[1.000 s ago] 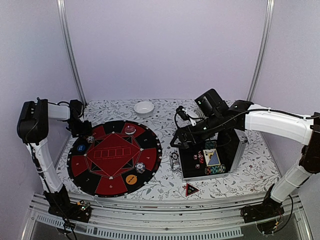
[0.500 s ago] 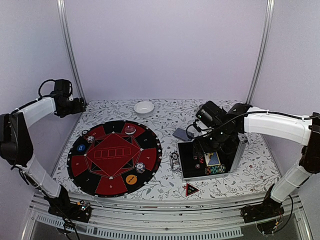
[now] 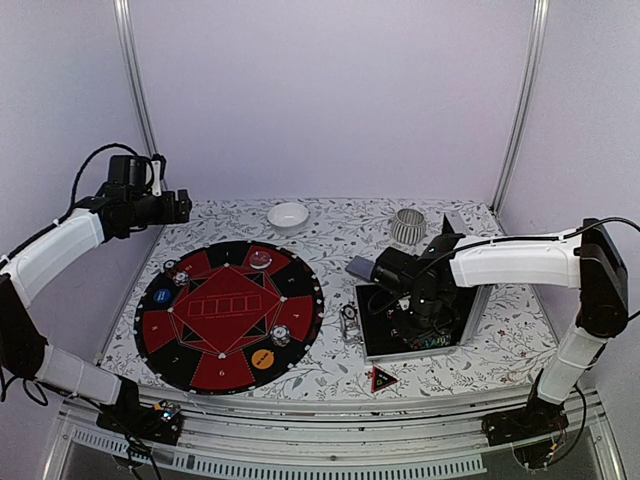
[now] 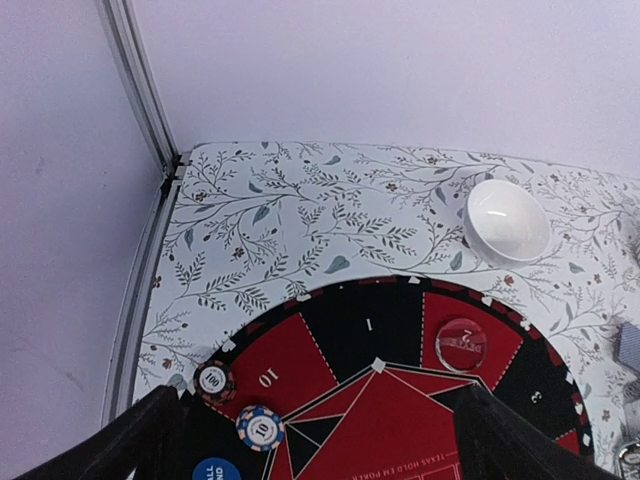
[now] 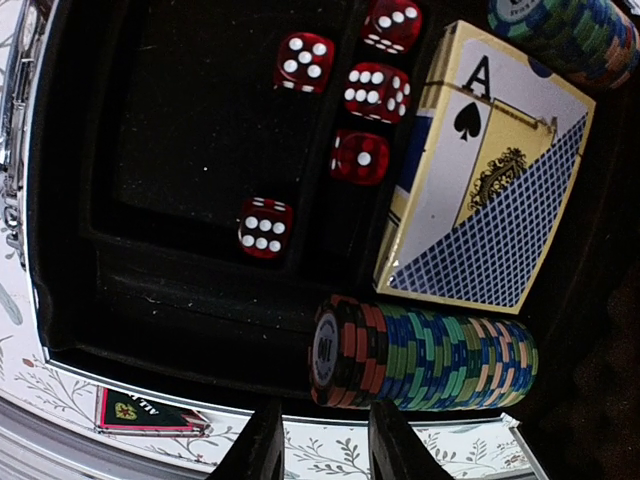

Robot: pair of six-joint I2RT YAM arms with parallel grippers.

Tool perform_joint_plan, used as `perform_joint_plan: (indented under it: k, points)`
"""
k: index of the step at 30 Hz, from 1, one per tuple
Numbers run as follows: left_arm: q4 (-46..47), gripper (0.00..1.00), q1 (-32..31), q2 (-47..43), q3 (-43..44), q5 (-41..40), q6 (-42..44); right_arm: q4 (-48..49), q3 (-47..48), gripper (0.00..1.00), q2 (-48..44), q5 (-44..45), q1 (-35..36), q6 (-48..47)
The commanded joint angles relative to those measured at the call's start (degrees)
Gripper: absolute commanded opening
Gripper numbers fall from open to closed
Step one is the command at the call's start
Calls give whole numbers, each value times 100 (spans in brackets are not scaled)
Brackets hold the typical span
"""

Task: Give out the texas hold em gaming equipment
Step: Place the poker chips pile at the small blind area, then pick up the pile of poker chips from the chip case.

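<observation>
Right now, the left claw (image 4: 318, 420) is hanging wide open, high beside the round mat (image 4: 340, 330); the right claw (image 5: 325, 430), narrowly parted and empty, is hovering beside the chip roll (image 5: 425, 355) inside the black case (image 5: 190, 130).

A glossy white round bowl (image 3: 288, 214) sits near the far edge of the leaf-patterned white tablecloth (image 3: 335, 240); a ribbed grey cup (image 3: 407, 226) sits well to its right.

Robot test cell, lab bench setup. Evidence: plain lilac wall panels (image 3: 330, 100) enclosing the floral-print table (image 3: 330, 228), aluminium corner posts (image 3: 137, 100), slotted aluminium rail (image 3: 330, 440) carrying my two arm bases (image 3: 140, 420).
</observation>
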Motion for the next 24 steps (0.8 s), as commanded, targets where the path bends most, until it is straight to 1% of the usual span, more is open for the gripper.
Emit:
perform_joint_plan:
  k: [1, 11, 20, 24]
  points:
    - [86, 97, -33, -112, -165, 126, 91, -74, 241, 31, 246, 155, 128, 101]
    - [225, 97, -96, -40, -123, 407, 81, -215, 258, 33, 492, 319, 131, 159]
    - [228, 97, -195, 25, -120, 425, 130, -227, 253, 33, 586, 338, 124, 162]
    - [228, 97, -217, 13, -106, 428, 151, -122, 273, 33, 697, 212, 174, 159]
